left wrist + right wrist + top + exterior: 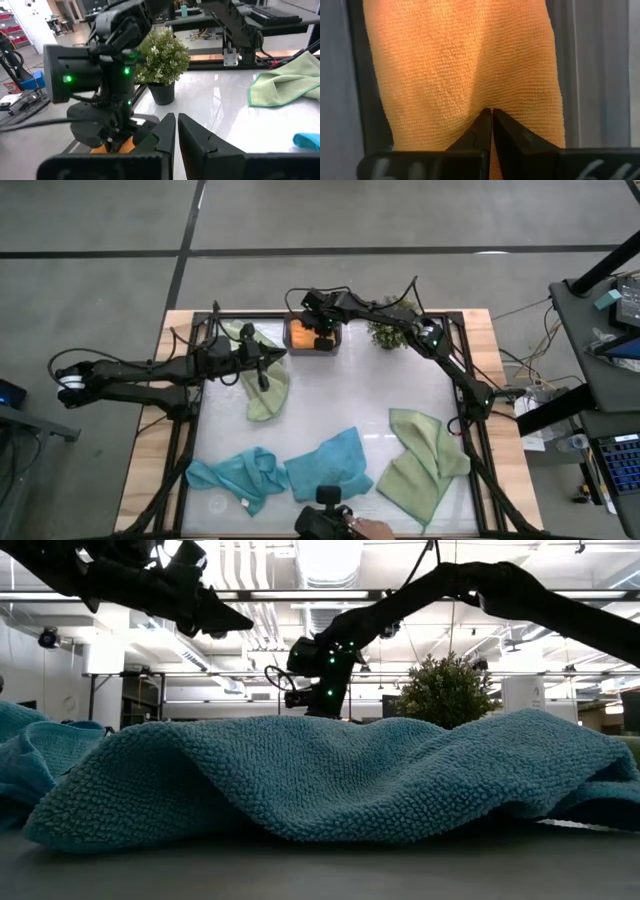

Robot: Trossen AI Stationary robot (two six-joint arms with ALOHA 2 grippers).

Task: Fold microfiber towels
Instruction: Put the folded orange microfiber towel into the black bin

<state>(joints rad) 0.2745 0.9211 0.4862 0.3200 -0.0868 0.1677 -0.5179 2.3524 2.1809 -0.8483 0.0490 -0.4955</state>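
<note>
The orange towel lies folded in the dark grey tray at the table's far edge. My right gripper stands over it, shut, with its tips on the cloth. My left gripper is shut and empty; in the low view it is raised above the table. It hovers over a crumpled sage green towel at the far left. Two teal towels and a second sage towel lie near the front edge. My right gripper presses its shut fingertips onto the middle of the orange towel's top face, coming from above. The cloth is dented around the tips and a crease runs away from them. The towel lies flat in the tray. I cannot tell whether a fold is caught between the fingers.
A small potted plant stands just right of the tray. A dark camera and a person's hand are at the front edge. A teal towel fills the low view.
</note>
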